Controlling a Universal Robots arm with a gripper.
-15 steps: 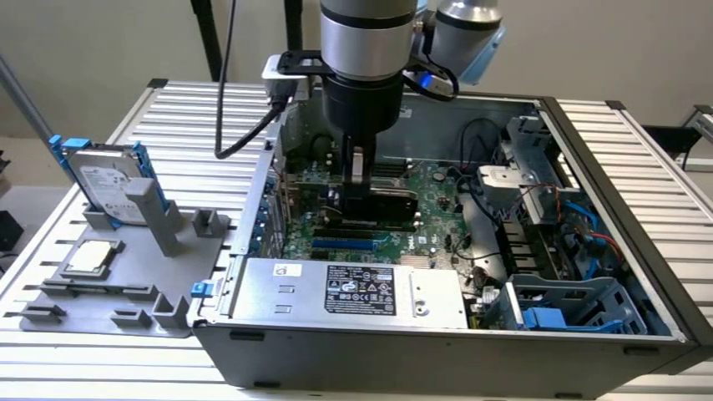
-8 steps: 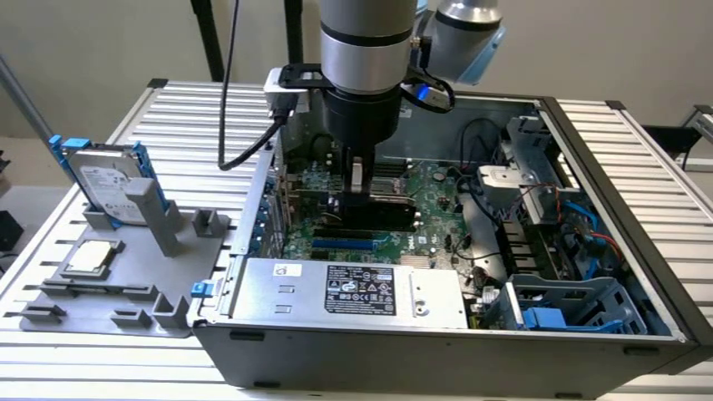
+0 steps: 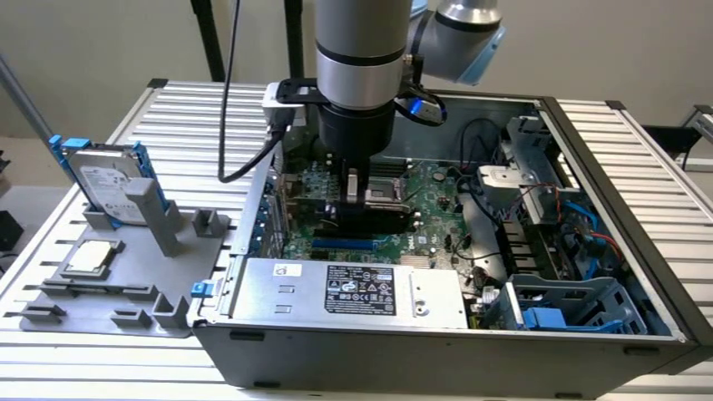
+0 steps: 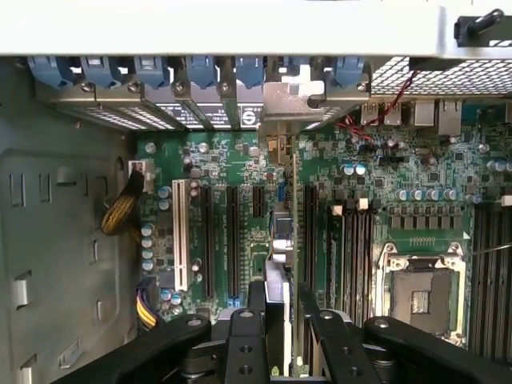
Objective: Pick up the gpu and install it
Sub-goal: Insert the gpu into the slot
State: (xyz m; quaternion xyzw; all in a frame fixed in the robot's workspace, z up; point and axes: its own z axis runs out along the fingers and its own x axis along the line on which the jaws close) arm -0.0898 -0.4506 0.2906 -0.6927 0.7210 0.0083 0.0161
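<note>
Two black fingers (image 4: 244,340) sit right under the wrist camera, and the gripper (image 4: 282,308) is clamped on the gpu (image 4: 280,248). One finger presses each face, and the card stands on edge between them. Beneath it runs the green motherboard (image 4: 256,160) with its long black expansion slots (image 4: 232,240), and the card is lined up along them. Whether its lower edge is down in a slot, I cannot tell. Off to one side sits the silver-framed CPU socket (image 4: 420,292). Further on, the card's silver bracket (image 4: 292,92) reaches the rear wall of the case, in among a line of blue clips (image 4: 200,70).

Over to the exterior view: nearest the camera, the silver power supply (image 3: 346,288) lies across the front of the open case (image 3: 446,359). Behind it the arm (image 3: 356,50) comes straight down into the case over the board. On the exterior view's left, well apart from the card, a grey fixture tray (image 3: 195,263) carries the square CPU chip (image 3: 92,257) lying flat. Behind that, the hard drive (image 3: 106,180) with blue rails stands upright.
</note>
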